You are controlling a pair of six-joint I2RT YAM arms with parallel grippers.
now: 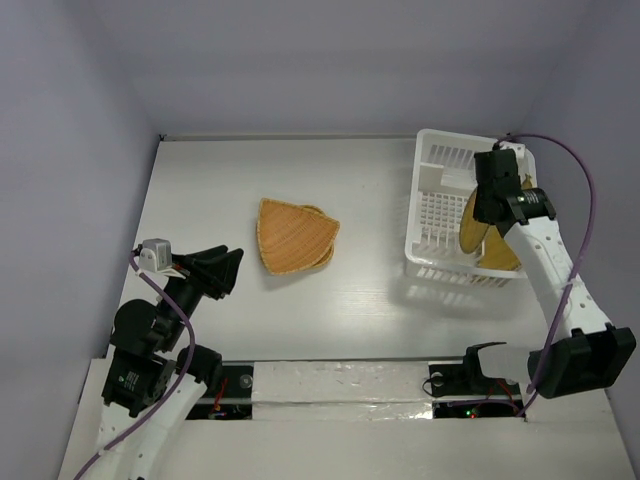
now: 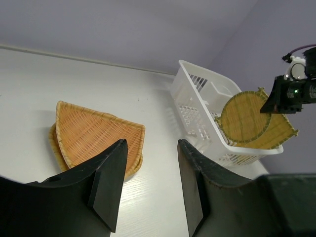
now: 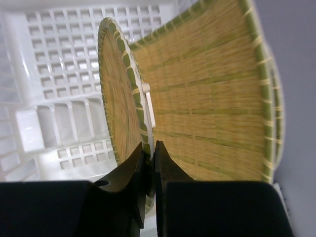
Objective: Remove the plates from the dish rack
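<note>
The right gripper (image 3: 149,153) was clenched on the rim of the round plate (image 3: 118,89) inside the dish rack (image 3: 54,74), a larger plate (image 3: 212,98) just beyond it. Two plates (image 2: 89,133) lay stacked ahead of the released left gripper (image 2: 150,145); two awaited unloading.

A lab test cell: plain lilac partition walls (image 1: 330,70) box in the white tabletop (image 1: 200,180) at its far and side edges.

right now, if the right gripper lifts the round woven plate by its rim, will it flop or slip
Probably stiff: the round woven plate stands on edge unbent. Likely light: thin weave. The right gripper holds only its rim; it may swivel.
</note>
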